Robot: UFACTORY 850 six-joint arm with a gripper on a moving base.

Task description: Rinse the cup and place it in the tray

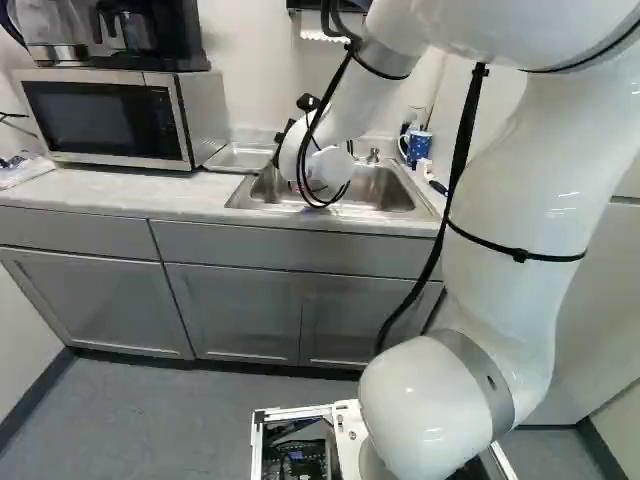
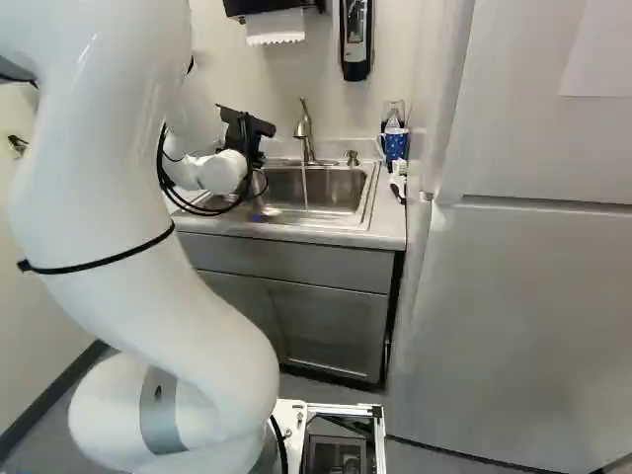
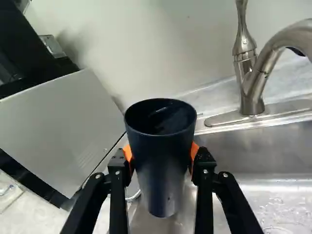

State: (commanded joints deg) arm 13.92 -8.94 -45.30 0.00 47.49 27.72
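12 o'clock = straight ahead of me. My fingers (image 3: 162,158) are clamped on the dark blue tumbler (image 3: 163,180), orange pads (image 3: 194,153) on its wall at 9 and 3. Tumbler is between them, mouth up, roughly upright, gripped below the rim, with its base hanging free below the pads. It's over the sink (image 1: 385,190), toward the basin's 9 o'clock side.

Handling, my guess: light, thin-walled, fairly stiff plastic or coated metal. Smooth, no handle, narrows toward the base, so likely slippery when wet. Current hold looks right: opposite sides of the upper wall, mouth unblocked. Moderate squeeze; too hard may flex it, too soft and it twists under water. Not very fragile, but a filled one gets heavy and could creep down. Pale streaks inside: can't tell water from glare.

Faucet (image 3: 253,83) is ahead at 1 to 2 o'clock, water running (image 2: 304,188). Can't confirm the rinse is done. If not, tumbler goes toward 3 o'clock under the stream, then tips to drain. Metal tray (image 1: 240,157) is at the sink's 10 o'clock, on the worktop (image 1: 130,190) beside the microwave (image 1: 115,118). Watch clearance to that on the way over.
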